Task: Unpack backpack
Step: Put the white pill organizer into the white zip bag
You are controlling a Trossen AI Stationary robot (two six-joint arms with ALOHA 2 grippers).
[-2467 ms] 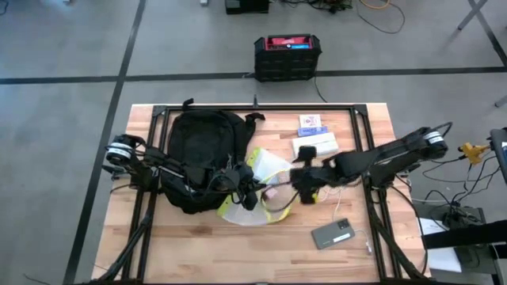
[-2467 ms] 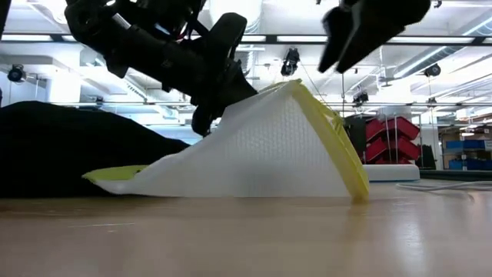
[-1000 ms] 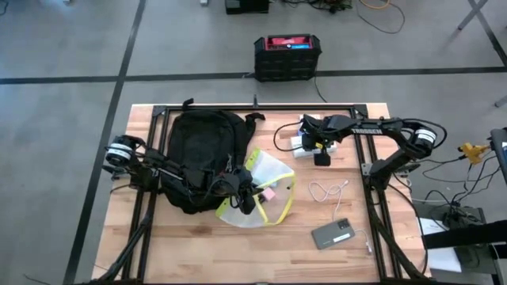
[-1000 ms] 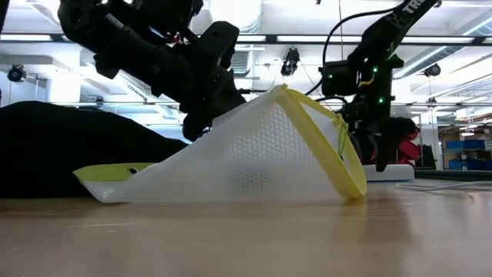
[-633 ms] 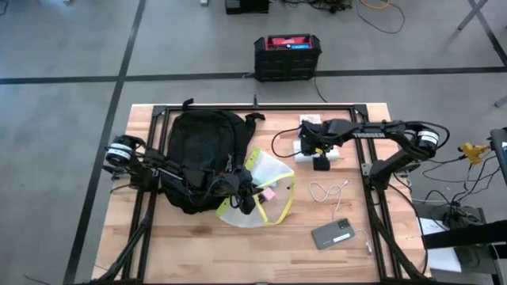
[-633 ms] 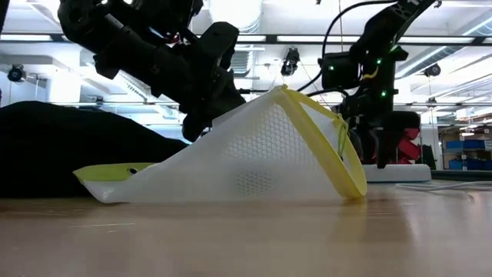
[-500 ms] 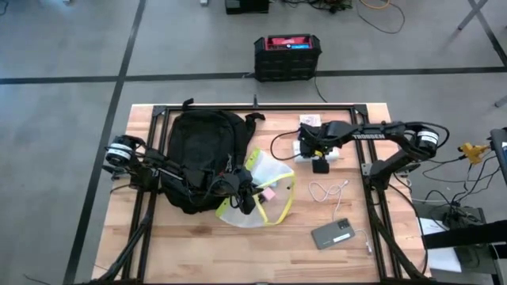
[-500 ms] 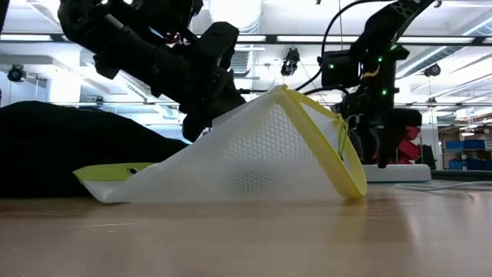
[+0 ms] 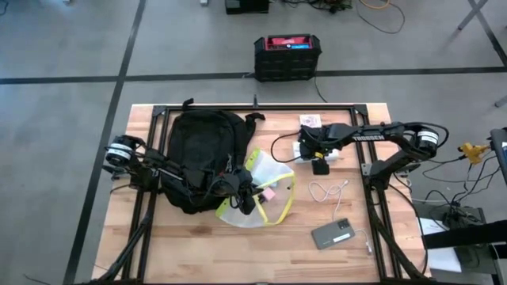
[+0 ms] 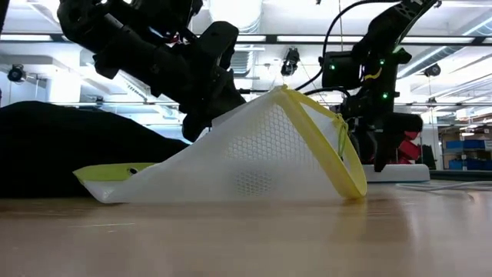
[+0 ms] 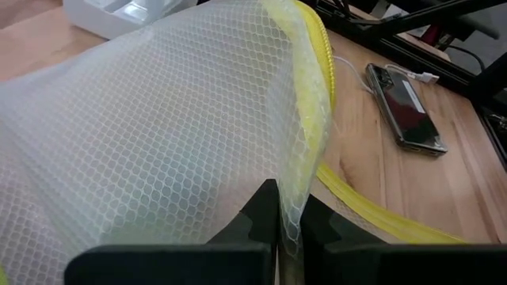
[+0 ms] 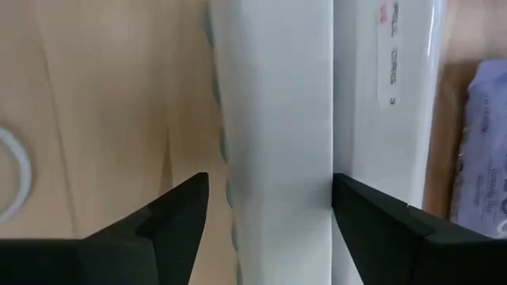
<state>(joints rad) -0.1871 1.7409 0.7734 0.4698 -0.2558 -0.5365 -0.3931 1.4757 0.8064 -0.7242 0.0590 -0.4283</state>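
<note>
The black backpack (image 9: 202, 150) lies at the table's far left; in the low view it is the dark mound (image 10: 69, 146). A white mesh pouch (image 9: 269, 186) with yellow trim lies against its right side, with my left gripper (image 11: 279, 229) shut on it. The pouch stands like a tent (image 10: 261, 154). My right gripper (image 9: 319, 165) hovers open over a white box (image 12: 273, 119) at the far right, one finger on either side of it. My left gripper pinches the pouch's mesh wall (image 11: 289, 186) between its two fingers, just beside the yellow trim. That part is held up above the table, and the pouch's lower edge (image 10: 231, 194) rests on the wood. My right gripper's fingers (image 12: 178, 218) flank the white box closely; whether they touch it I cannot tell.
A phone (image 9: 335, 234) lies near the front right, and a white cable (image 9: 325, 190) lies between it and the white box. A small card box (image 9: 310, 120) sits at the far edge. A black box with a red top (image 9: 287, 55) stands on the floor beyond the table.
My right gripper has come a little toward the far edge and now stands over the white box. My left gripper and the pouch have kept still.
</note>
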